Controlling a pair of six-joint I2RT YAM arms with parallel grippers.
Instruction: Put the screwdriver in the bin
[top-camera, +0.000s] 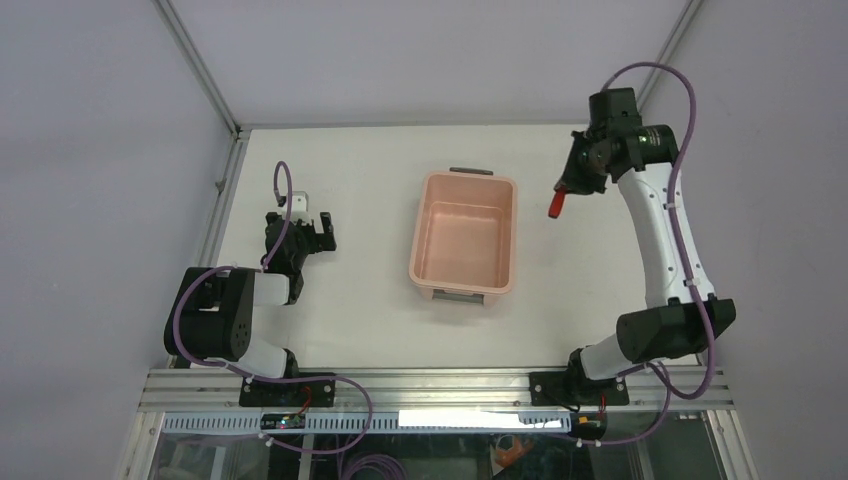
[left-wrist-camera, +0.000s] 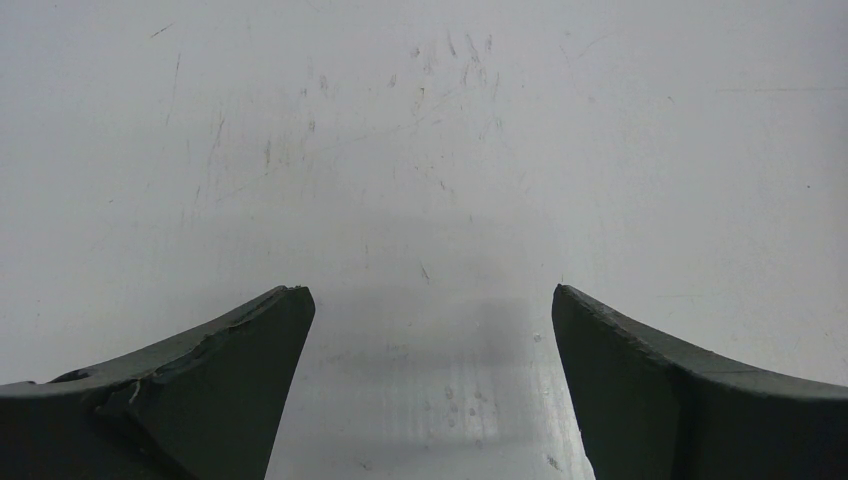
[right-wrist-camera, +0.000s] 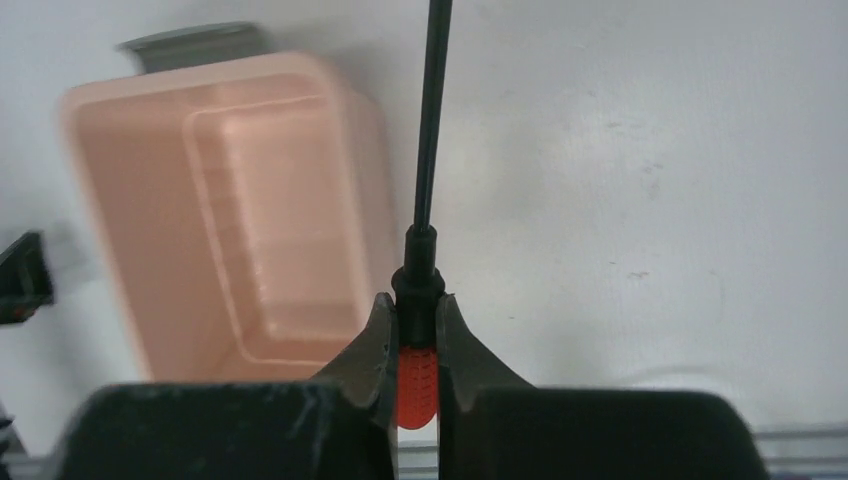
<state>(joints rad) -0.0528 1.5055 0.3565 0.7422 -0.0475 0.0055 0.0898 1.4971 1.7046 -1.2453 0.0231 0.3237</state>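
The pale pink bin (top-camera: 464, 243) stands in the middle of the table with dark grey handles at its short ends; it also shows in the right wrist view (right-wrist-camera: 230, 210) and looks empty. My right gripper (top-camera: 572, 185) is raised over the table to the right of the bin's far corner. It is shut on the screwdriver (top-camera: 556, 203); in the right wrist view its jaws (right-wrist-camera: 416, 315) pinch the red handle (right-wrist-camera: 416, 385) and the thin black shaft (right-wrist-camera: 432, 120) points away. My left gripper (top-camera: 312, 233) is open and empty low over bare table (left-wrist-camera: 430, 300), left of the bin.
Metal frame posts run along the table's far corners, and grey walls close in both sides. An aluminium rail (top-camera: 430, 385) runs along the near edge.
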